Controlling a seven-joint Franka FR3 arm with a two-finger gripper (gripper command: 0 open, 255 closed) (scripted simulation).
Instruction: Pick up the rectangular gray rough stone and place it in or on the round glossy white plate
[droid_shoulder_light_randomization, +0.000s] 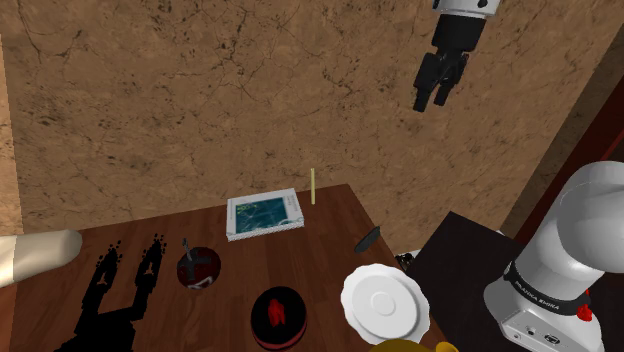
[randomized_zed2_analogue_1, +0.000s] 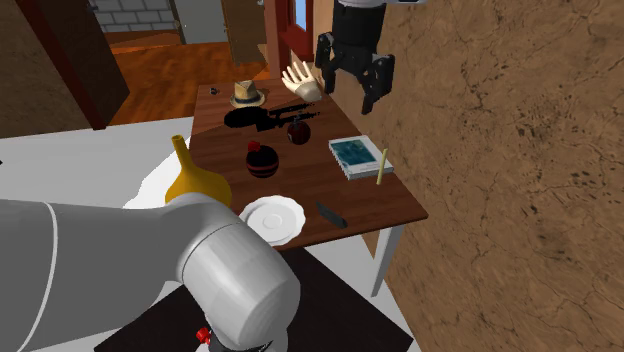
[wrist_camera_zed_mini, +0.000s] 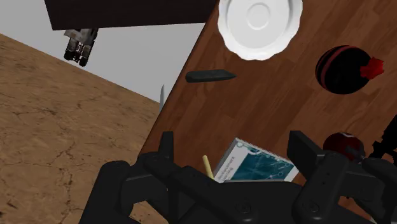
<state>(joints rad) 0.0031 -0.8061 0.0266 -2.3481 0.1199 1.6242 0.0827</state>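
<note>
The stone is a dark gray, elongated slab (droid_shoulder_light_randomization: 368, 238) (randomized_zed2_analogue_1: 330, 214) (wrist_camera_zed_mini: 210, 76) lying near the edge of the wooden table (droid_shoulder_light_randomization: 320, 260). The round white plate (droid_shoulder_light_randomization: 383, 300) (randomized_zed2_analogue_1: 273, 218) (wrist_camera_zed_mini: 259, 22), with a scalloped rim, rests close beside it on the table corner nearest the stand. My black gripper (droid_shoulder_light_randomization: 432, 98) (randomized_zed2_analogue_1: 348, 88) (wrist_camera_zed_mini: 235, 149) hangs high above the table in front of the brown wall. It is open, with nothing between its fingers, and stands well apart from the stone and the plate.
A white-rimmed blue-green book (droid_shoulder_light_randomization: 264, 214) and a thin yellow stick (droid_shoulder_light_randomization: 312, 185) lie by the wall edge. A red-and-black round object (droid_shoulder_light_randomization: 278, 317), a dark red pot (droid_shoulder_light_randomization: 197, 268), a black figure (droid_shoulder_light_randomization: 120, 290), a hat (randomized_zed2_analogue_1: 246, 94), a hand model (randomized_zed2_analogue_1: 300, 82) and a yellow vase (randomized_zed2_analogue_1: 195, 180) crowd the table.
</note>
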